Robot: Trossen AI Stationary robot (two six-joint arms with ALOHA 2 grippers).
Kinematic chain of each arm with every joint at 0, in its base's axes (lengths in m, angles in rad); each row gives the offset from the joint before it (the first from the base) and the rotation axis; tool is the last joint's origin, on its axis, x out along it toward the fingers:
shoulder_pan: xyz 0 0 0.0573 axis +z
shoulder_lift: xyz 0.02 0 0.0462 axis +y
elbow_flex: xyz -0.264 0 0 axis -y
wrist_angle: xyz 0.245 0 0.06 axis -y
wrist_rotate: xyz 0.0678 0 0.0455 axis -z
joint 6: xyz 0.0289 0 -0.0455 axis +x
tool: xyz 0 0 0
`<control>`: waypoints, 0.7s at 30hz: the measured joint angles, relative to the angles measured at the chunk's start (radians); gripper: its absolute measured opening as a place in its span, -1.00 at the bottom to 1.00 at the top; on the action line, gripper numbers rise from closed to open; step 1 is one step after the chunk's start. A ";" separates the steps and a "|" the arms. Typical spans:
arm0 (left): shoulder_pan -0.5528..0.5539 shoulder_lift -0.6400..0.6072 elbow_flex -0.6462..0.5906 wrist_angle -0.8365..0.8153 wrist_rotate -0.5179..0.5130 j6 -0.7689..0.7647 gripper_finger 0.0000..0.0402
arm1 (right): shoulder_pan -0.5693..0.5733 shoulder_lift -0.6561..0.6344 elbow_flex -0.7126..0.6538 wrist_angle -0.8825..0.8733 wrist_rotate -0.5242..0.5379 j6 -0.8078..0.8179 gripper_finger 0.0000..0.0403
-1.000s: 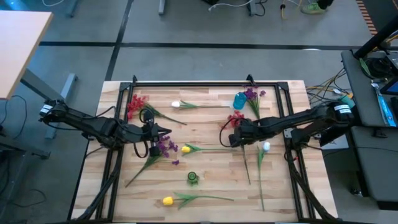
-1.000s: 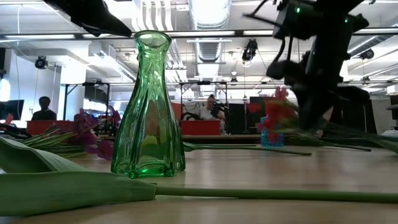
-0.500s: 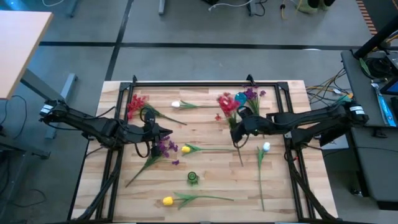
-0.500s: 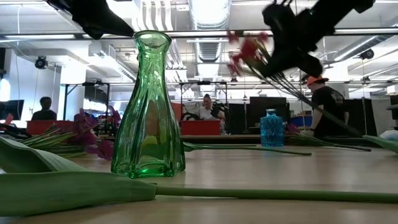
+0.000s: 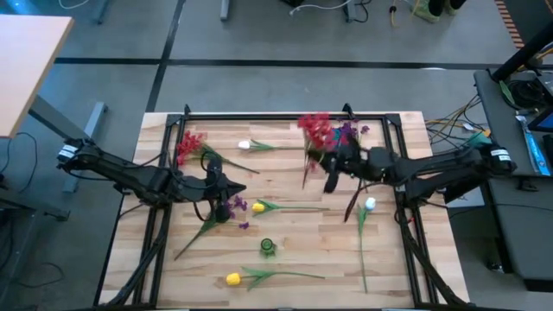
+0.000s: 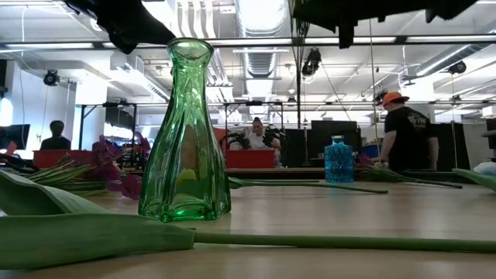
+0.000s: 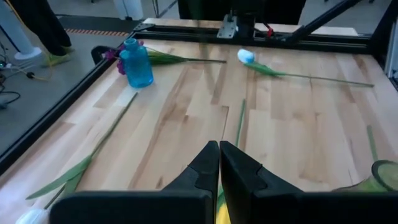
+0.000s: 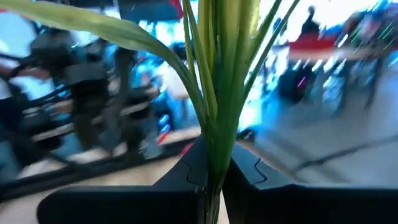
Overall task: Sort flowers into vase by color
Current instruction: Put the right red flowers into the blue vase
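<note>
On the slatted wooden worktop (image 5: 294,238), we are seeing the right gripper (image 8: 211,163) clamping the red flower's (image 5: 316,130) thin stems (left gripper (image 7: 219,163) pinched closed, empty).

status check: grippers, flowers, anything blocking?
Right gripper shut on red flower, lifted. Left gripper shut, empty, above table. Blue vase unobstructed.
</note>
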 joint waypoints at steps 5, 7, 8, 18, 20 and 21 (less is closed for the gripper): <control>-0.002 0.008 0.000 0.016 0.000 -0.019 -1.00 | -0.126 -0.070 -0.091 0.170 0.081 -0.067 -0.91; -0.002 0.007 0.000 0.011 0.000 -0.023 -1.00 | -0.181 -0.109 -0.117 0.182 0.177 -0.065 -0.91; -0.002 0.006 0.000 0.013 0.000 -0.026 -1.00 | -0.207 -0.129 -0.130 0.177 0.223 -0.066 -0.91; -0.003 0.002 0.000 0.018 -0.009 -0.027 -1.00 | -0.352 -0.213 -0.154 0.154 0.436 -0.181 -0.91; -0.002 0.002 0.000 0.022 -0.010 -0.027 -1.00 | -0.360 -0.206 -0.154 0.151 0.435 -0.181 -0.91; -0.003 0.002 0.000 0.022 -0.010 -0.027 -1.00 | -0.361 -0.201 -0.154 0.146 0.436 -0.181 -0.91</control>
